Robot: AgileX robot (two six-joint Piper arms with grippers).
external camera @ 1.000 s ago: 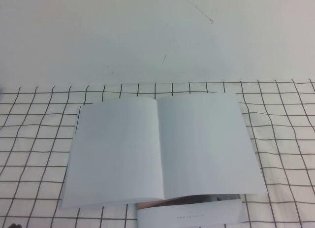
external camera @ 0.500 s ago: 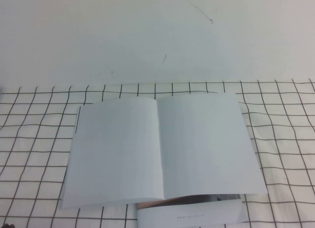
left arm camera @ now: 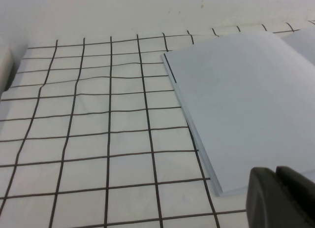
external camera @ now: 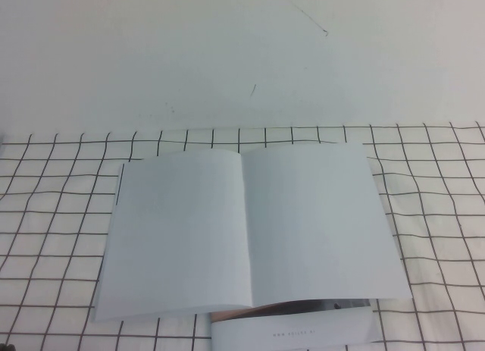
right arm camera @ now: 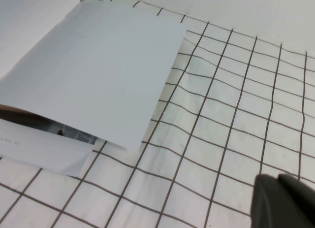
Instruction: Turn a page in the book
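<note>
The book (external camera: 182, 230) lies open and flat on the checked cloth, showing two blank white pages. Its right-hand page (external camera: 318, 222) is blank on top, and its near corner (right arm camera: 123, 134) sits slightly raised over dark print underneath. In the left wrist view my left gripper (left arm camera: 275, 173) is shut on nothing, hovering just off the near left corner of the book (left arm camera: 246, 100). My right gripper (right arm camera: 278, 179) is shut and empty, above the cloth to the right of the page (right arm camera: 98, 70). Only a dark tip of my left gripper shows in the high view.
A white strip with small grey lettering (external camera: 292, 334) lies at the book's near edge, with a dark printed sheet (external camera: 303, 305) showing between them. The black-gridded cloth (external camera: 439, 214) covers the near table; plain white surface (external camera: 227, 55) lies behind it.
</note>
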